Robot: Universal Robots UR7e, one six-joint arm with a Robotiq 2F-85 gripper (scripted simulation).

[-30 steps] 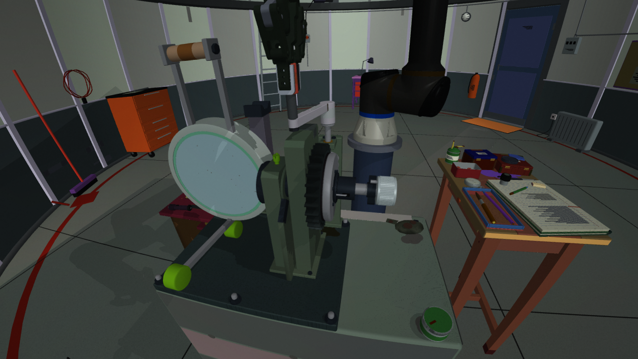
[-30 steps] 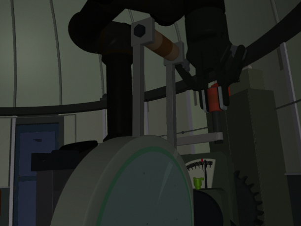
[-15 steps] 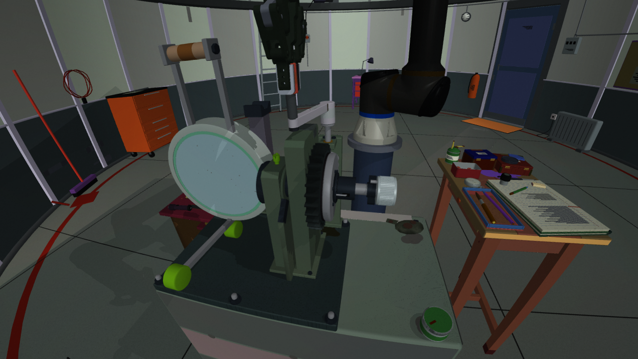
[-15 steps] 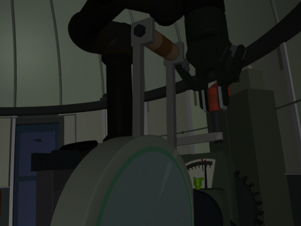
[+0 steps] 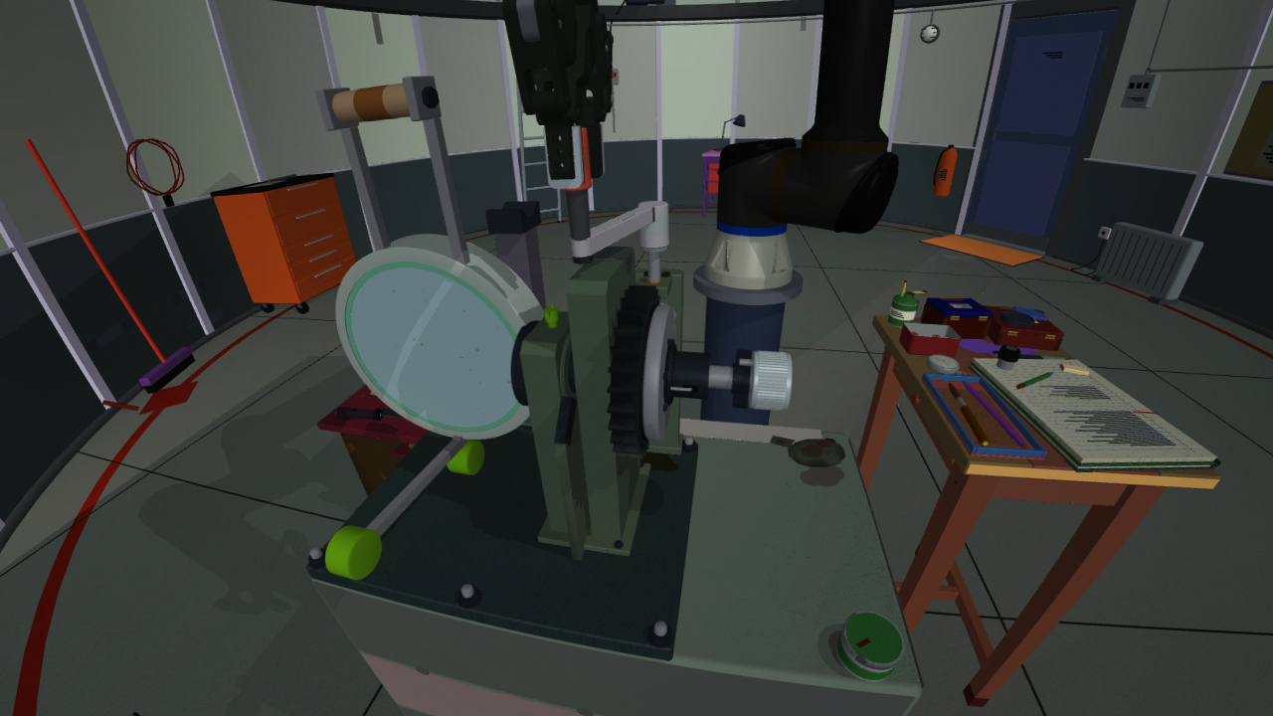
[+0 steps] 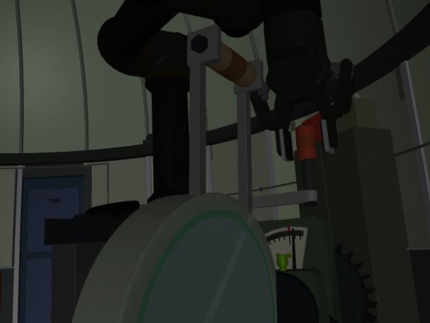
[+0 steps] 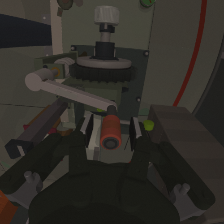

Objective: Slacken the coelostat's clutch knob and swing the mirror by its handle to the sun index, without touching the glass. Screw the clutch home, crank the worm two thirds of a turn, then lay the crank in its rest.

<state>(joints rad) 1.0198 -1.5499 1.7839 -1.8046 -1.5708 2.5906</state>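
The crank (image 5: 614, 229) sits on the worm shaft at the top of the coelostat, its grey arm level and its red grip (image 7: 110, 132) standing upright. My gripper (image 7: 110, 132) is open around the red grip (image 6: 305, 141), with clear space on each side of it in the wrist camera. It holds nothing. The round mirror (image 5: 427, 349) faces left on the green frame. Its brown handle (image 5: 374, 102) is up on two grey bars. The ribbed clutch knob (image 5: 771, 379) sticks out on the right, past the toothed wheel (image 5: 628, 370). The pointer on the index scale (image 6: 289, 239) stands at the red mark.
Behind the coelostat stand the robot's dark base (image 5: 746, 294) and a grey block (image 5: 516, 233). An orange cabinet (image 5: 285, 236) is at the far left. A wooden table (image 5: 1024, 410) with a logbook and boxes stands on the right. A green tin (image 5: 871, 646) sits on the bench's front corner.
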